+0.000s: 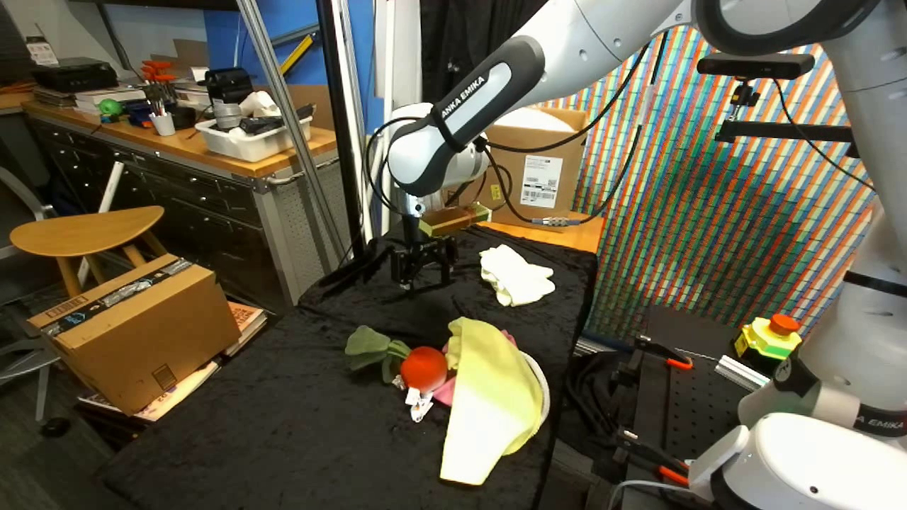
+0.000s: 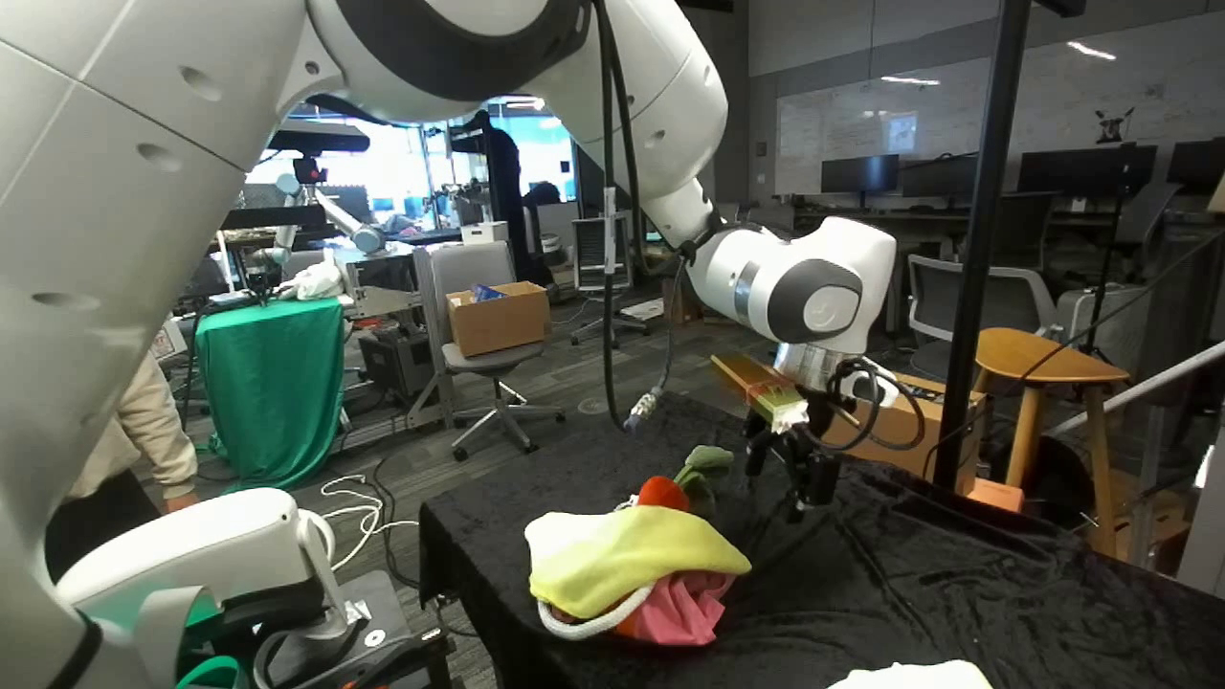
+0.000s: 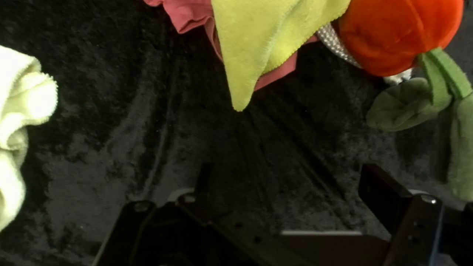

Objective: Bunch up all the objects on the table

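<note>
We see the gripper (image 1: pixel 425 273) low over the black-covered table (image 1: pixel 319 411), released, its jaws spread well apart; in the wrist view the table's dark surface shows between the fingers (image 3: pixel 382 195). Whether their tips touch the table, we cannot tell.

Most of the objects sit together in a heap on the table. The yellow cloth (image 1: pixel 496 397) lies draped over the pink cloth (image 2: pixel 681 608), whose folds peek out from beneath it in all the views. In the wrist view one corner of the yellow cloth tapers toward the gripper and stops well short of the fingers. A white cord (image 2: pixel 598 627) curves along the heap's edge in both exterior views. The red plush (image 1: pixel 424 368) (round, with floppy green leaves) lies just beside the two cloths, its leaves (image 1: pixel 367 343) pointing away from them and its white tags (image 1: pixel 419 405) lying next to it.

The pale cloth (image 1: pixel 516 276) lies crumpled by itself, apart from the heap, with bare table between. We find it at the left edge in the wrist view, cut off there.

Beyond the table we note a cardboard box (image 1: pixel 138 333) with a wooden stool (image 1: pixel 88 230) behind it, and a red-topped yellow button (image 1: pixel 769 338) near the base of the arm (image 1: pixel 588 42). A person (image 2: pixel 144 431) in a beige top is partly hidden by the arm in an exterior view.
</note>
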